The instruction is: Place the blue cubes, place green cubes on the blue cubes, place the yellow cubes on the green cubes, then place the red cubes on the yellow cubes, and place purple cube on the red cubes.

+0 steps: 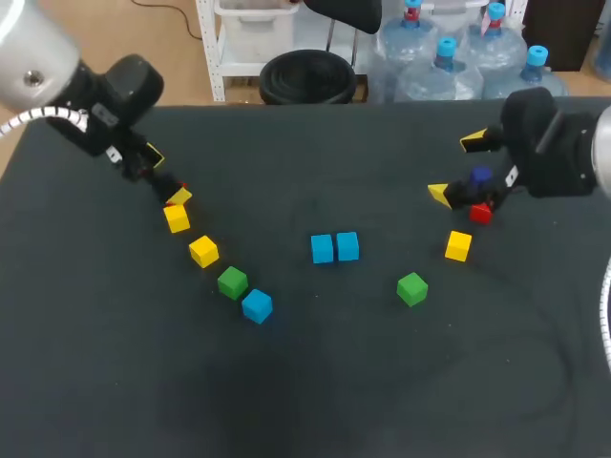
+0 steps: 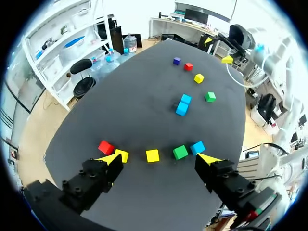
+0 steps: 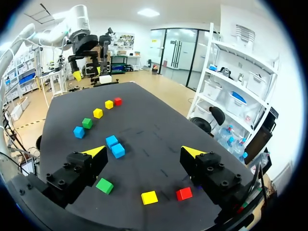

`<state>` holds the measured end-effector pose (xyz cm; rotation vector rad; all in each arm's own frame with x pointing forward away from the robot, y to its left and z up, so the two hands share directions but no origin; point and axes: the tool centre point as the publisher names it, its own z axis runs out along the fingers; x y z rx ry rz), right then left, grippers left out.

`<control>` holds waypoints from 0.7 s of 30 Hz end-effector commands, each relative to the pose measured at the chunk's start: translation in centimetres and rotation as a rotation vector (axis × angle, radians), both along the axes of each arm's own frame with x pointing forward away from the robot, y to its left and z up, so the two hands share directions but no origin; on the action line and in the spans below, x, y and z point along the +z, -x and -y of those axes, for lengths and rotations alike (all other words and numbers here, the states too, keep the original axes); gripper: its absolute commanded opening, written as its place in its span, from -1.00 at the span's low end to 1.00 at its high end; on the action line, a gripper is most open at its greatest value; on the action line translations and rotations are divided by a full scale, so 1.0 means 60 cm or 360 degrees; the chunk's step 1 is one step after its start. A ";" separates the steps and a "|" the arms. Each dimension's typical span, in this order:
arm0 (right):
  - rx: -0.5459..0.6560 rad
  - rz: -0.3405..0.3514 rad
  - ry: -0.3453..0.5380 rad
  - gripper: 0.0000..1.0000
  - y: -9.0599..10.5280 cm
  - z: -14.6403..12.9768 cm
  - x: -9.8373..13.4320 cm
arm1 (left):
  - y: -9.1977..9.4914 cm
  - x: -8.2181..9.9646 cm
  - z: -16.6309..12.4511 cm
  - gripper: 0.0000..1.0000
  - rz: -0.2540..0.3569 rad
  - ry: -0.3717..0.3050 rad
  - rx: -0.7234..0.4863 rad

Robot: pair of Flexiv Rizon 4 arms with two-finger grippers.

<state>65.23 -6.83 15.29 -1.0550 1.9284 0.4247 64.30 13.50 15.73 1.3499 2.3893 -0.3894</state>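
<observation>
My left gripper [image 2: 161, 157]: fingers wide apart, empty | just ahead of its tips, in a line: red cube [image 2: 106, 147], two yellow cubes [image 2: 152, 155], green cube [image 2: 180, 152], blue cube [image 2: 197, 147] | my right gripper [image 3: 143, 151]: fingers wide apart, empty | beneath it: second green cube [image 3: 104, 185], third yellow cube [image 3: 149, 197], second red cube [image 3: 184, 193] | blue pair [image 3: 114, 146]: almost touching each other, just ahead of one of its tips

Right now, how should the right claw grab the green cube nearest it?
From straight above, right claw pinching two opposite side faces of the small green cube. It sits flat, apart from the small yellow cube, slightly turned, so rotate to match.
</observation>
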 end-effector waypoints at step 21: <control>-0.0301 0.0184 0.0100 1.00 0.004 -0.005 -0.001 | 0.026 -0.085 0.215 1.00 -0.0247 -0.1274 -0.1869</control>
